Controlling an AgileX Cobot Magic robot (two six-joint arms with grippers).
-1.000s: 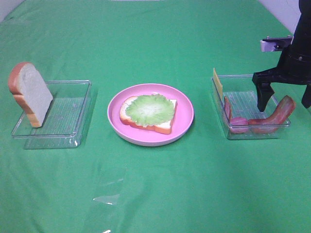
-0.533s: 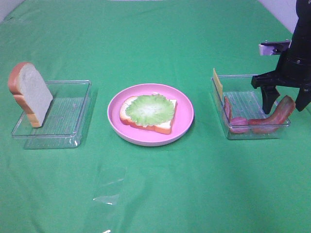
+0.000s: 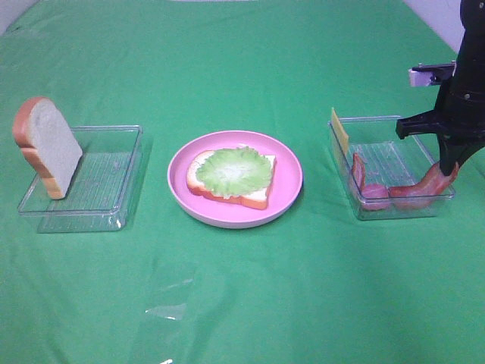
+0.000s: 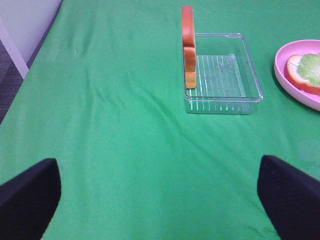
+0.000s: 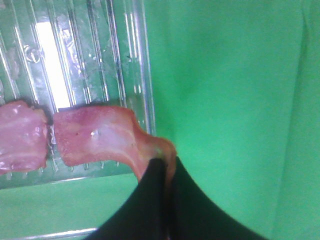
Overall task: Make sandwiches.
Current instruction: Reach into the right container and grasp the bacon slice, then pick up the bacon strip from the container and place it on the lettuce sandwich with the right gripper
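Grabbing the bacon strip [image 3: 415, 194] looks like the step: right hand [image 3: 449, 170] clamped on its end in the clear tray [image 3: 379, 119], right of frame. Sandwich [image 3: 231, 174], bread plus lettuce, sits on the pink plate [image 3: 288, 171] mid-frame. Next probably lift it over. Left hand [image 4: 160, 200] is spread apart.

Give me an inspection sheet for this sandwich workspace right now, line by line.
Surface: green cloth, wrinkled.
Job's things: bread slice with lettuce on pink plate; spare bread upright at left tray end; bacon, ham, cheese in right tray.
Clutter: clear shiny scrap on cloth, near front.
Grippers: right gripper shut on bacon's end; left gripper open, empty.
Cables: nothing seen.
Surroundings: pale wall past the table edge.
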